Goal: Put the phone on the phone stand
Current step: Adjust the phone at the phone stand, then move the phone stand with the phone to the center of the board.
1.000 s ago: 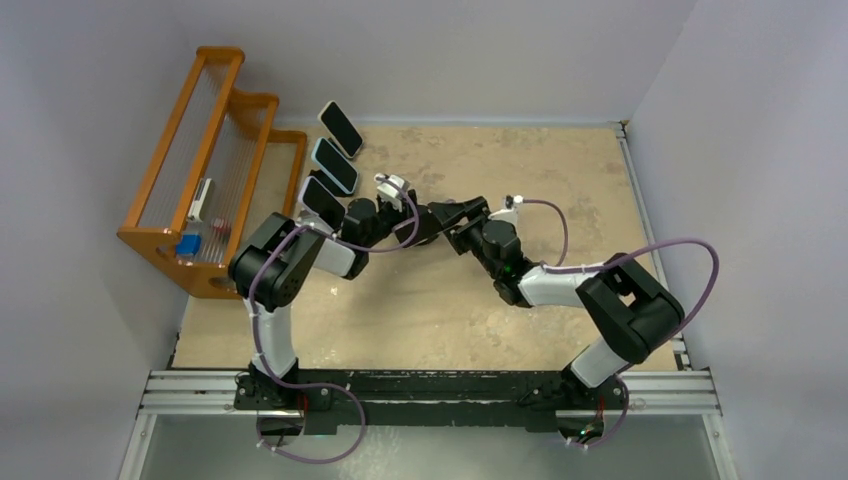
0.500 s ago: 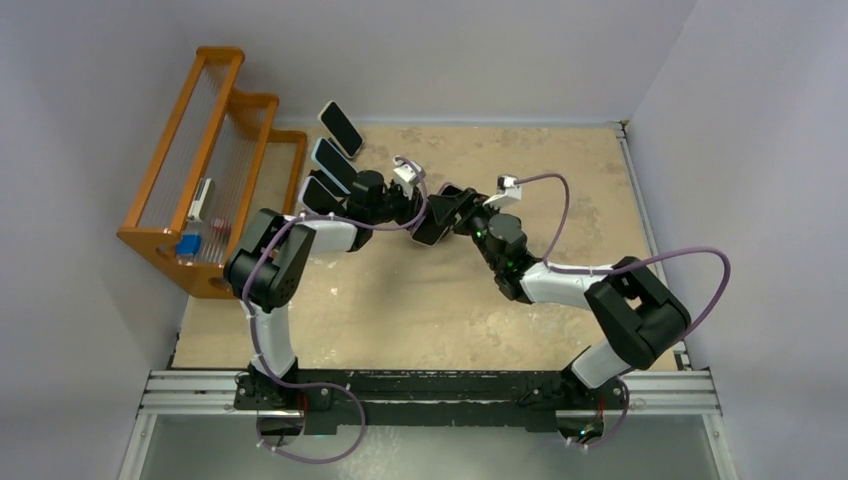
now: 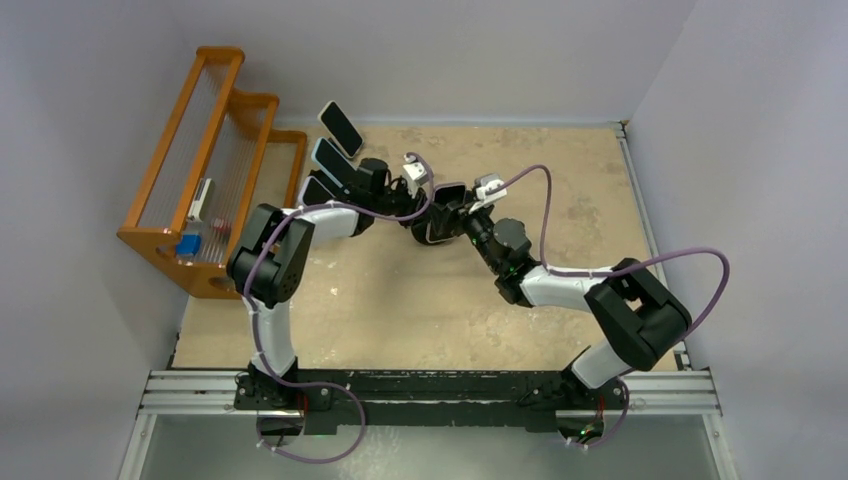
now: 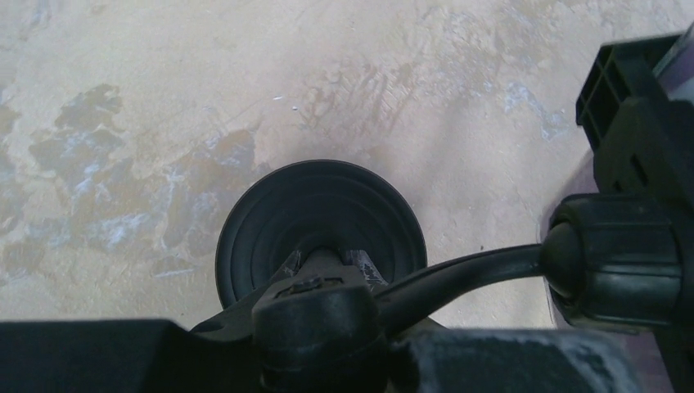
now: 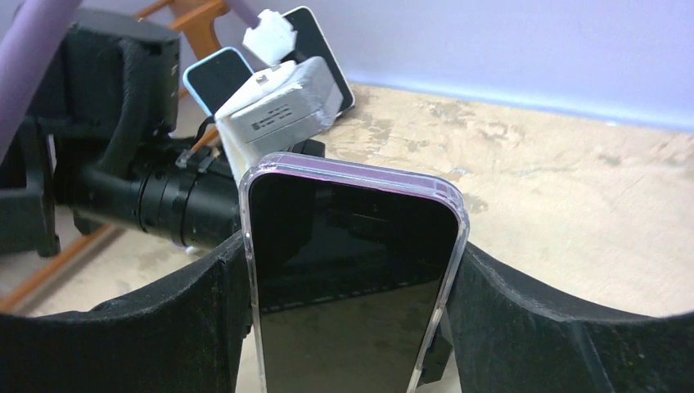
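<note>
The two arms meet over the far middle of the table, wrists almost nose to nose. The right gripper has its jaws set wide around the phone, one black finger pressed to each long edge. The phone stands upright between them in a clear, purple-tinted case, its dark screen turned back toward the wrist and its top edge well above the fingers.

Just beyond the phone, on its far side, sits the left gripper, with its white wrist camera nearly against the phone's top corner. The left jaws are narrow. They look pinched on the neck of the stand, though only their dark backs show at the bottom of the left wrist view, so I would not swear to the grip. The stand's round black base lies flat on the mottled table straight below this gripper. A thin black arm runs from the neck off to the gripper's right and ends in a thick knob, close under the right gripper's body.

Behind the left gripper, three other phones lean in a row. A wooden rack stands farther off on the same side.
</note>
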